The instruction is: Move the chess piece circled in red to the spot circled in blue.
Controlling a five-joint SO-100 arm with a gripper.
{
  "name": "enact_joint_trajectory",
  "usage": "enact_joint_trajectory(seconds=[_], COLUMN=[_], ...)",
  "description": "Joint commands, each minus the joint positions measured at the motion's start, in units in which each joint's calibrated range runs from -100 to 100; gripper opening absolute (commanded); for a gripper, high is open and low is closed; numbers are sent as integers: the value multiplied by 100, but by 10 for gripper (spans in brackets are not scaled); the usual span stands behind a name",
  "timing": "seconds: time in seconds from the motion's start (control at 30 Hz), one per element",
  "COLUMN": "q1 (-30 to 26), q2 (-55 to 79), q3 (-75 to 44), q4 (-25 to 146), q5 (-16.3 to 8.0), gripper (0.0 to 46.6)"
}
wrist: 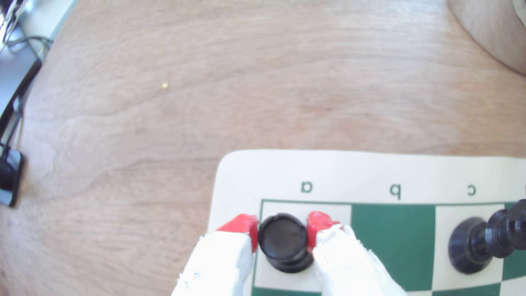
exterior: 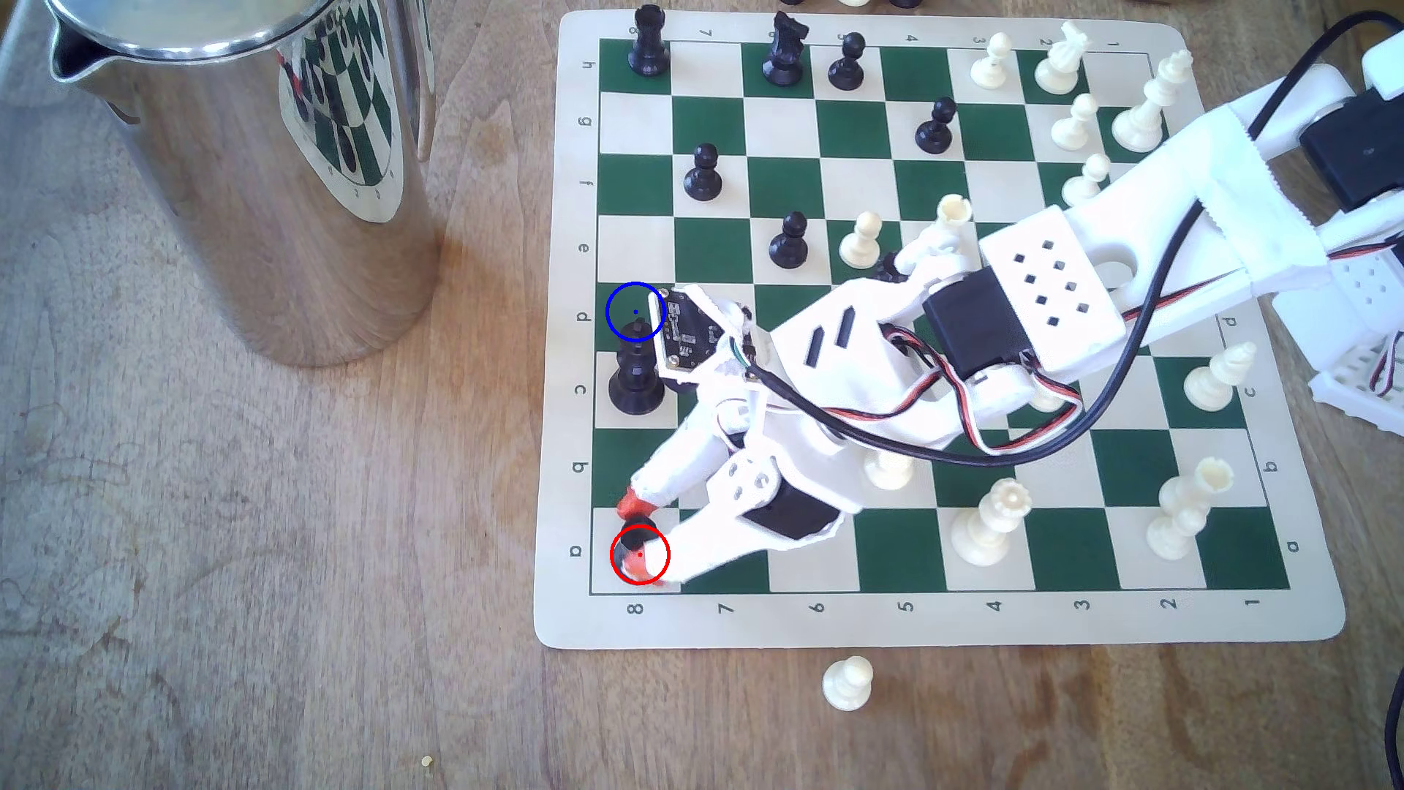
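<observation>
One chessboard (exterior: 942, 627) carries eight clearly seen black pieces: four black pawns (exterior: 703, 173), one black rook (exterior: 637, 538) at seven o'clock, another at eleven, one black knight (exterior: 785, 49), one black king (exterior: 634, 376). About eleven cream pieces (exterior: 991, 524) stand there, with one cream pawn (exterior: 847, 684) off the board at six o'clock. One steel jug (exterior: 251, 175).

Light: bright, even daylight in both views.
Glare: the steel pitcher (exterior: 251, 152) mirrors the chessboard (exterior: 934, 623) and shows pale streaks.
Shadows: soft and short; the pitcher's shadow falls on the wooden table (exterior: 228, 570) toward the board.
Focus: exterior view crisp; wrist view soft, blurrier toward its edges.
Distortion: board border bends in the wrist view.
</observation>
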Motion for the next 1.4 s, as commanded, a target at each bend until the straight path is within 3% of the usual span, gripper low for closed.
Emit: enact_joint_trajectory(seconds=[0.0, 0.07, 0.23, 0.53, 0.93, 1.37], q1=[-51, -51, -58, -35, 98, 1170], q2=[-242, -242, -242, -421, -1940, -2246], q3=[-479, -461, -452, -542, -787, -2002], q4=[-128, -128, -128, -128, 642, 1911], q5=[-29, -29, -29, -63, -44, -5], gripper=[79, 77, 2, 2, 2, 2])
